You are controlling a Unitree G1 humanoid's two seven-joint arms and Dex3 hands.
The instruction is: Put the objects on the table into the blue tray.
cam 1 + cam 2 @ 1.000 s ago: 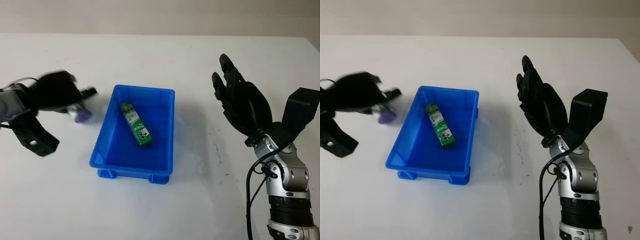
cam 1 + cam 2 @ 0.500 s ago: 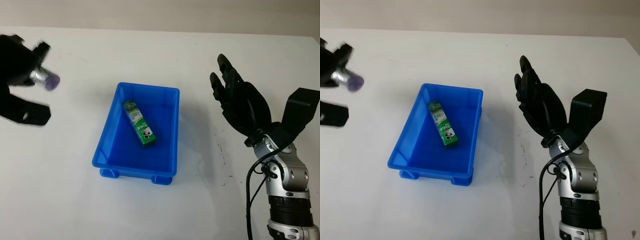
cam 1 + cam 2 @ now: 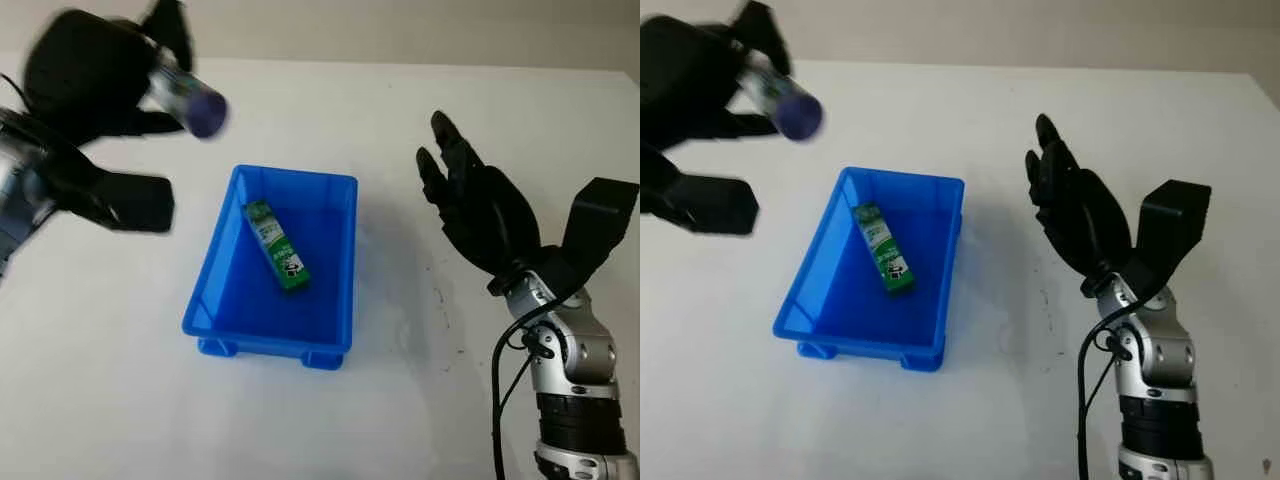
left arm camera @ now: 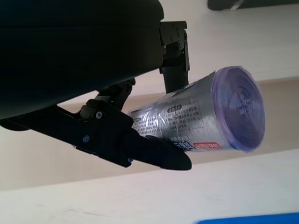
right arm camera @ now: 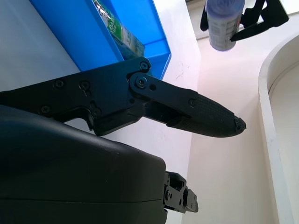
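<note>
Fingers (image 4: 159, 156) of the left hand (image 3: 95, 75) curling around a silvery tube with a purple cap (image 3: 188, 97), clamping it along its printed body, cap end pointing right toward the tray side. Holding it raised in the far-left part of the scene, above the white table (image 3: 400, 110), beyond and left of the blue tray (image 3: 335, 262), not yet over the basin. Having swung up and rightward from the far-left edge of half a second ago, and from low beside the tray's left wall a second ago, so now sitting higher and closer to the tray's far-left corner. Meaning, probably, carrying the tube in an arc toward a drop over the tray, with a further rightward and nearward shift needed before letting go. Lying already inside the tray, diagonally on its floor, a green carton (image 3: 275, 245), unmoved across the last second. Hovering to the right of the tray, palm facing it, the right hand (image 3: 1070, 205), open, gripping nothing, barely shifting since before. Remaining for the task, by the look of it, just this one tube to place. Risking a miss onto the table if released from here, short of the rim
</note>
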